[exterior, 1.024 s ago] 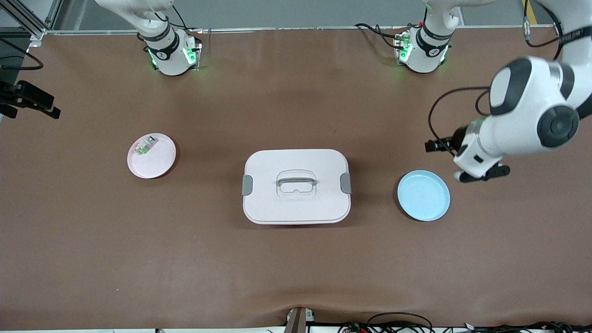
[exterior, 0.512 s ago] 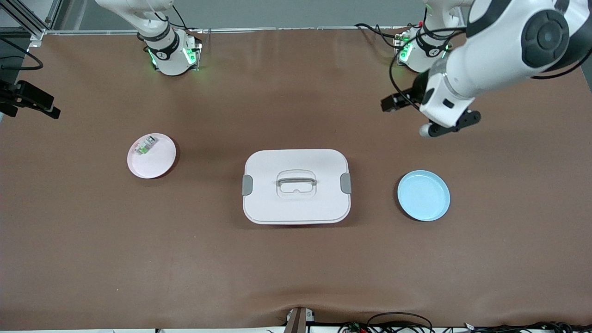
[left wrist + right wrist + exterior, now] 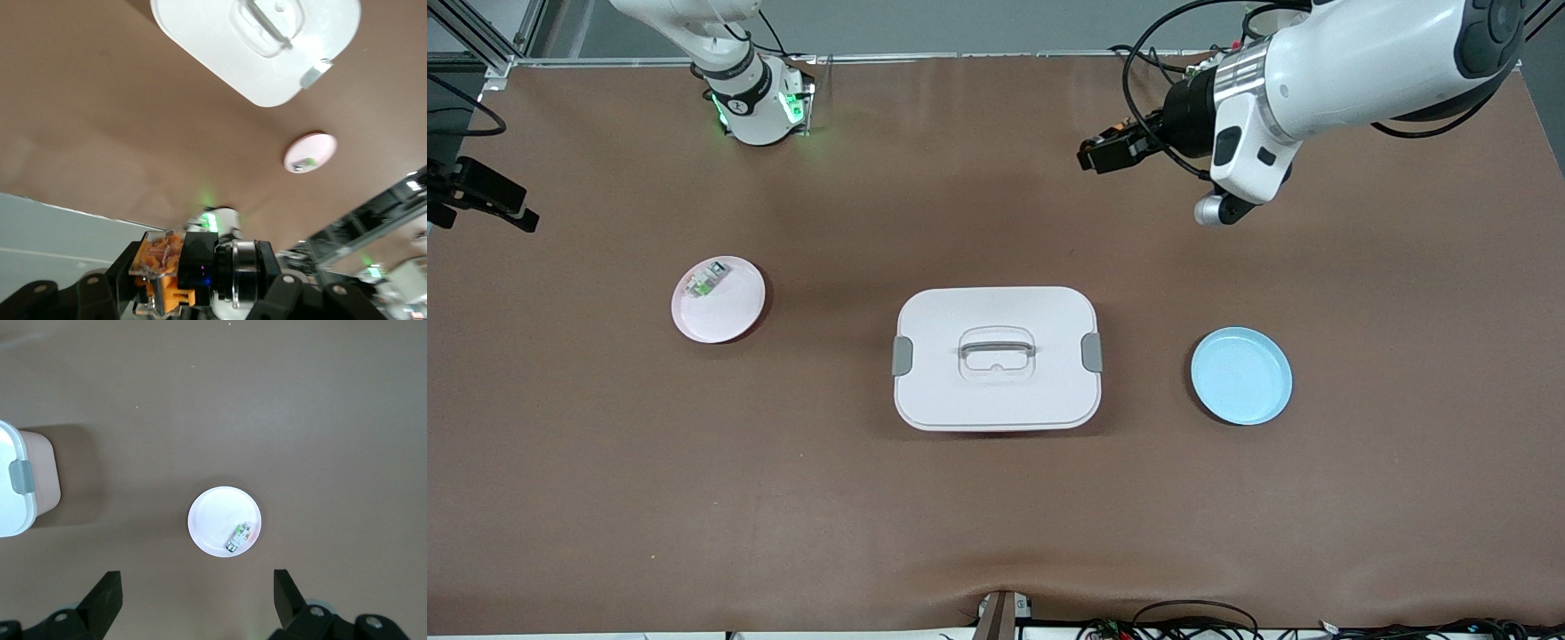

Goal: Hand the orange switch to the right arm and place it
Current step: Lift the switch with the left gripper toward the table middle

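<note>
My left gripper [image 3: 1099, 153] is up in the air over bare table close to the left arm's base, turned sideways toward the right arm's end. In the left wrist view it [image 3: 190, 277] is shut on the orange switch [image 3: 163, 270], a black body with a silver ring and orange plastic. My right gripper [image 3: 198, 603] is open and empty, high over the pink plate [image 3: 215, 513]. Only the right arm's base [image 3: 751, 98] and gripper show in the front view.
A white lidded box [image 3: 996, 391] with a handle sits mid-table. The pink plate [image 3: 729, 311] at the right arm's end holds a small white-and-green part [image 3: 704, 281]. An empty blue plate [image 3: 1241, 375] lies at the left arm's end.
My left arm has swung from beside the blue plate up and toward the bases, then toward the table's middle, carrying the switch. The right arm has not moved.
</note>
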{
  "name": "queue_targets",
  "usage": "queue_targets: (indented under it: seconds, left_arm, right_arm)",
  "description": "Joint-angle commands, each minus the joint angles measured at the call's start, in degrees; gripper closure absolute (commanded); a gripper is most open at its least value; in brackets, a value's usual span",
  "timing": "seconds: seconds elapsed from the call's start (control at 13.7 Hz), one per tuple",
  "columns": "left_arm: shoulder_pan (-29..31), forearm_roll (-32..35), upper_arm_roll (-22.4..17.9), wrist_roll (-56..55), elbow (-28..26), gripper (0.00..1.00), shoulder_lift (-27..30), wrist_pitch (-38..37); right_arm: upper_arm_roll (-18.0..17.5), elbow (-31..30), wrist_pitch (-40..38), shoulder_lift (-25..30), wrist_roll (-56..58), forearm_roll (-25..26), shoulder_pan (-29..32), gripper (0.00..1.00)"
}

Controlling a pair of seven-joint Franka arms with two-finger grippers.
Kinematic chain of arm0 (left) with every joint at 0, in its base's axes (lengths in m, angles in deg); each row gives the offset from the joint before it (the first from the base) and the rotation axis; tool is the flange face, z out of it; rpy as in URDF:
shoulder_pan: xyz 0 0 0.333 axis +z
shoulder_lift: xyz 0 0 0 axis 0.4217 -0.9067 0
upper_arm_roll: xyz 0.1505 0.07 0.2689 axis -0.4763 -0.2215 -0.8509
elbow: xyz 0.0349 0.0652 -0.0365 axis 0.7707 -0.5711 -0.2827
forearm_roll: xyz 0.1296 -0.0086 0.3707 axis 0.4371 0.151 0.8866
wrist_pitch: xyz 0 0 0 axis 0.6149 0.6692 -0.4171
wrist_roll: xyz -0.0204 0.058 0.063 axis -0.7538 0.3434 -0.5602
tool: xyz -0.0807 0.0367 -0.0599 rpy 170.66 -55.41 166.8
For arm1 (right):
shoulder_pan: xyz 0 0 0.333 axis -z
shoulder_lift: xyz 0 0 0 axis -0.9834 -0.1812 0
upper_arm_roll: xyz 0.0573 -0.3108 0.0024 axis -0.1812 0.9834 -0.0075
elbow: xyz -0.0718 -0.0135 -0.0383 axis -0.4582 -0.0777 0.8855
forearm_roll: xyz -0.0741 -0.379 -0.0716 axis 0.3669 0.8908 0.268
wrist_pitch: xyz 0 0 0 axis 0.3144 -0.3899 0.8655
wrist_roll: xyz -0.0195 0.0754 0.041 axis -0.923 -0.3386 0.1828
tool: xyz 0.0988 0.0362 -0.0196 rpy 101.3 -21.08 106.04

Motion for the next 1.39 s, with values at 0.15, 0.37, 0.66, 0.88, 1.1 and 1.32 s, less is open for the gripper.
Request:
queue_targets:
  seconds: [0.15, 0.37, 0.66, 0.88, 1.1, 1.32]
  left_arm:
    - [-4.9, -3.1, 0.4, -19.9, 1.7, 0.80, -2.1, 13.7]
    - [-9.5, -2.9, 0.3, -30.6, 1.1, 0.81, -3.4, 24.2]
    - [-15.2, -2.5, 0.2, -39.5, 1.0, 0.82, -6.1, 31.2]
    - [-19.1, -2.5, 0.1, -44.0, 1.3, 0.82, -9.1, 35.8]
    - [-22.4, -2.4, -0.1, -45.7, 1.4, 0.82, -11.9, 39.6]
    - [-24.2, -2.3, -0.3, -45.7, 1.6, 0.82, -14.0, 40.4]
  right_arm:
    - [-0.2, 0.1, -1.1, -0.7, 1.3, -8.3, 2.8, 0.00]
    - [-0.5, -4.5, 2.9, 0.1, 2.5, -11.1, 2.8, 0.00]
    - [-1.2, -11.8, 8.4, 4.2, 2.7, -20.6, 1.2, 0.00]
    - [-1.4, -14.8, 10.4, 5.1, 0.3, -29.7, -1.6, 0.00]
    - [-1.4, -19.2, 10.6, 6.4, -1.1, -35.8, -3.3, 0.00]
    - [-1.5, -24.2, 14.7, 9.4, -4.3, -36.9, -6.6, 0.00]
